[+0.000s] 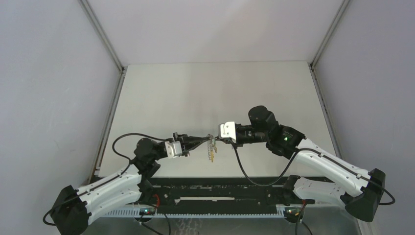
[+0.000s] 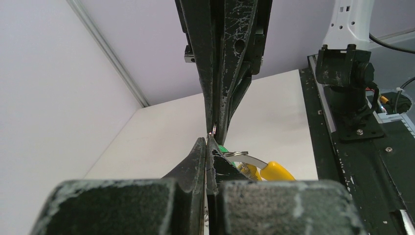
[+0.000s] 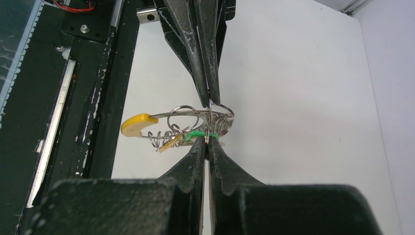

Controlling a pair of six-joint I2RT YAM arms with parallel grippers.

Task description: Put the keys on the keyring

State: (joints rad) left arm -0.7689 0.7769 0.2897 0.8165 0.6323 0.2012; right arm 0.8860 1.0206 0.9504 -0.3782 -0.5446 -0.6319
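My white table (image 1: 195, 93), enclosed by grey walls (image 1: 49, 73) at left, far and right. Metal struts (image 1: 102, 34) rise from its far corners. A black rail (image 1: 220, 188) spans my near edge, with a slotted white duct (image 1: 205, 211) just nearer.

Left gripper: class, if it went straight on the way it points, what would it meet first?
The right gripper, facing it tip to tip; the keyring seemingly pinched between them comes first.

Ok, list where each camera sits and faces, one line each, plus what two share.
Top external: above and behind, looking down on the table; left arm and right arm show.
Left wrist: on that arm, looking along the left gripper at the right gripper.
Right wrist: the reverse, own fingers nearest.
Both wrist views share the yellow key.
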